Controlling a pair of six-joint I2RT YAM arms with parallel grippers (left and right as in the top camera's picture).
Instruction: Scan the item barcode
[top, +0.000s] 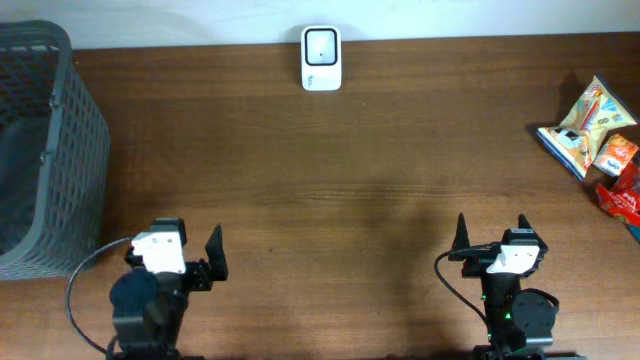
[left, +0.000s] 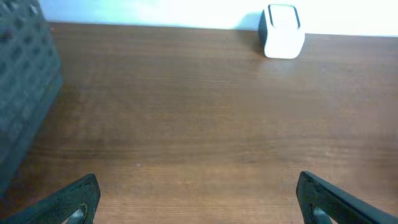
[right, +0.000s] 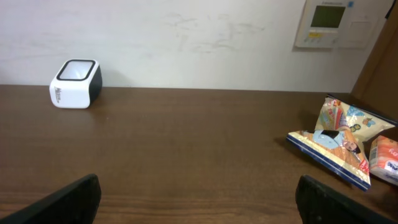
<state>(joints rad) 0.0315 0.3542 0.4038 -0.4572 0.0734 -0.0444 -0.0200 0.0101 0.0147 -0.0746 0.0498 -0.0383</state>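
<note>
The white barcode scanner (top: 321, 58) stands at the table's far edge, centre; it also shows as the scanner (left: 283, 31) and the scanner (right: 76, 83). The items are snack packs at the right edge: a colourful bag (top: 590, 125) (right: 339, 140), a small orange pack (top: 617, 153) (right: 385, 158) and a red pack (top: 625, 195). My left gripper (top: 190, 238) (left: 199, 199) hangs open over bare wood near the front left. My right gripper (top: 491, 232) (right: 199, 199) is open near the front right, well short of the packs. Neither holds anything.
A tall grey mesh basket (top: 40, 150) (left: 25, 81) fills the left side of the table. A wall control panel (right: 328, 22) hangs behind the table on the right. Brown wood (top: 330, 190) stretches between the grippers and the scanner.
</note>
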